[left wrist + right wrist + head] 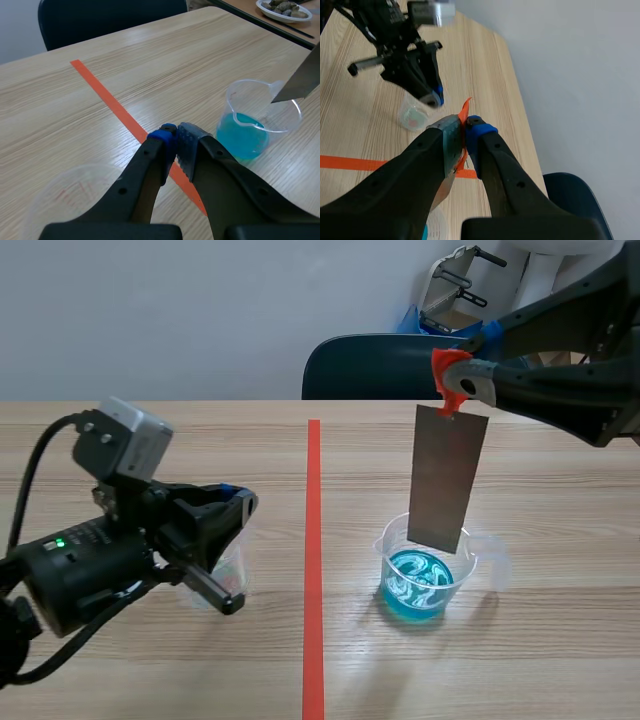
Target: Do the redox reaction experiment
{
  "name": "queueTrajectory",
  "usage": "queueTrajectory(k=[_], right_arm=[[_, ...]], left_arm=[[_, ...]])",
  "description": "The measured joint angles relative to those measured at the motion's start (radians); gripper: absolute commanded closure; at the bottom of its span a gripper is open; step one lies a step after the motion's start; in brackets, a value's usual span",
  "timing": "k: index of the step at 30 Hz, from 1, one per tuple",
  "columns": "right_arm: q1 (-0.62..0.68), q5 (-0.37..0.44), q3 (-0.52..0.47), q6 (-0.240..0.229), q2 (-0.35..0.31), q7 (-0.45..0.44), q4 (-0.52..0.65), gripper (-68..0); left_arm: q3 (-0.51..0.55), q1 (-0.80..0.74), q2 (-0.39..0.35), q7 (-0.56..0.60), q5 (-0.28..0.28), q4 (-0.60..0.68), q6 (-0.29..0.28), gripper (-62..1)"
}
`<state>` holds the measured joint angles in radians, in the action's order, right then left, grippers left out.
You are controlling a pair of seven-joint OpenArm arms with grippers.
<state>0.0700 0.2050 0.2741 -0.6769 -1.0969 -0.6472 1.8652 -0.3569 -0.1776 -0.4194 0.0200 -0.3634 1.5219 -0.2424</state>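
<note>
Scene view: right gripper (470, 380) is clamped on an orange-red plastic clip (447, 370). A thin grey metal plate (447, 480) hangs upright from the clip, directly above the clear plastic beaker of blue solution (390, 552). The plate's lower edge is at the beaker's rim, apparently not yet wetted. The clip presumably keeps the fingers off the solution. Left gripper (238, 504), fingers closed on nothing, hangs across the red tape line (313, 540) from the beaker, over an empty clear cup (228, 578).
</note>
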Motion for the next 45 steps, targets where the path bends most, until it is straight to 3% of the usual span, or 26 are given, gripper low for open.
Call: queueTrajectory(k=[7,14,22,25,45], right_arm=[[0.000,-0.004,0.000,0.000,0.000,0.000,0.000,-0.8],[0.000,-0.004,0.000,0.000,0.000,0.000,0.000,-0.8],[0.000,-0.004,0.000,0.000,0.000,0.000,0.000,-0.8],[0.000,-0.004,0.000,0.000,0.000,-0.001,0.000,-0.8],[0.000,-0.004,0.000,0.000,0.000,-0.001,0.000,-0.8]], left_arm=[[-0.142,0.169,0.063,0.019,0.001,-0.160,0.003,-2.7],[-0.264,0.279,0.126,0.041,0.053,-0.308,0.003,-2.7],[-0.383,0.325,0.143,0.106,0.053,-0.373,0.003,-2.7],[-0.404,0.325,0.148,0.106,0.077,-0.373,0.003,-2.7],[-0.409,0.324,0.163,0.106,0.076,-0.372,0.003,-2.7]])
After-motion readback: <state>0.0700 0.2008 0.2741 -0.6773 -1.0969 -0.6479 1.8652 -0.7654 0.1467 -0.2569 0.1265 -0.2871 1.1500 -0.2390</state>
